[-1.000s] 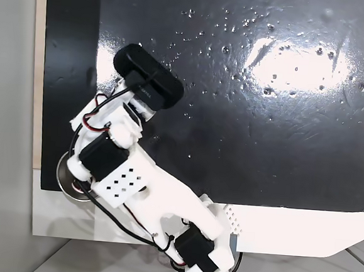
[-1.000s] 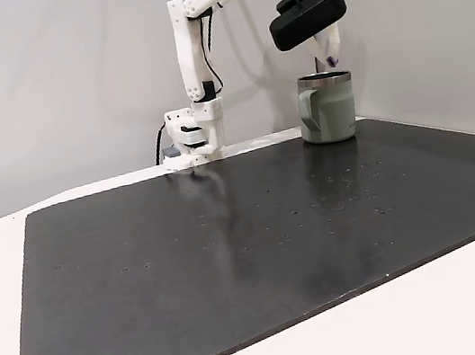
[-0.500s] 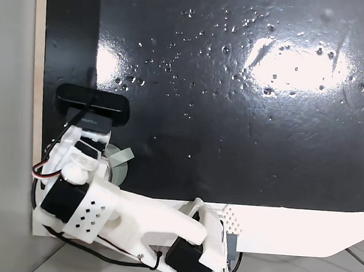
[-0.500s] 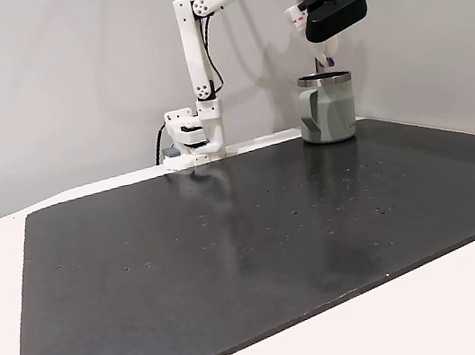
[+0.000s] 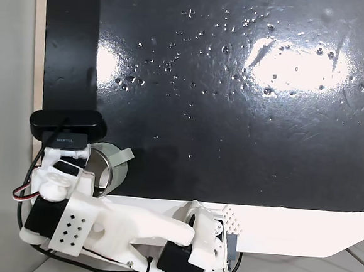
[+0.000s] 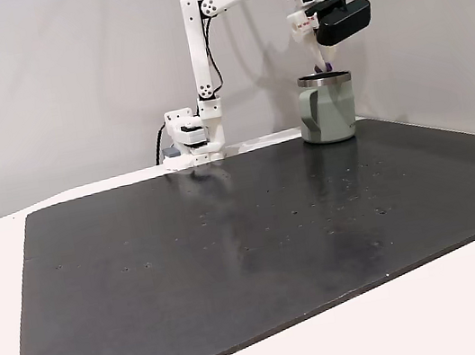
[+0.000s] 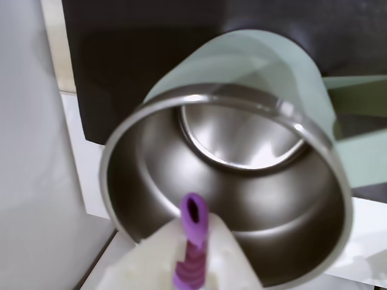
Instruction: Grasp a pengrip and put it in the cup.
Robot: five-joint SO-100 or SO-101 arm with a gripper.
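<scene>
In a fixed view from above, cup [image 5: 113,168] partly covered by the arm [image 5: 87,223]; handle, outer wall and much of the rim seen. Gripper [image 5: 73,159] buried under the wrist there, jaws not made out. In the side fixed view, pengrip [image 6: 324,66] too small for ribs to be told, gripper [image 6: 325,61] half masked by the camera. In the wrist view, gripper [image 7: 192,254] cut off by the bottom edge, cup [image 7: 242,181] blurred, handle cropped at right, pengrip [image 7: 192,251] lower end lost at the edge.

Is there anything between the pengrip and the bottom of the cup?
Nothing. In the wrist view the pengrip, held by the gripper, points into the open cup, whose steel inside is bare.
</scene>
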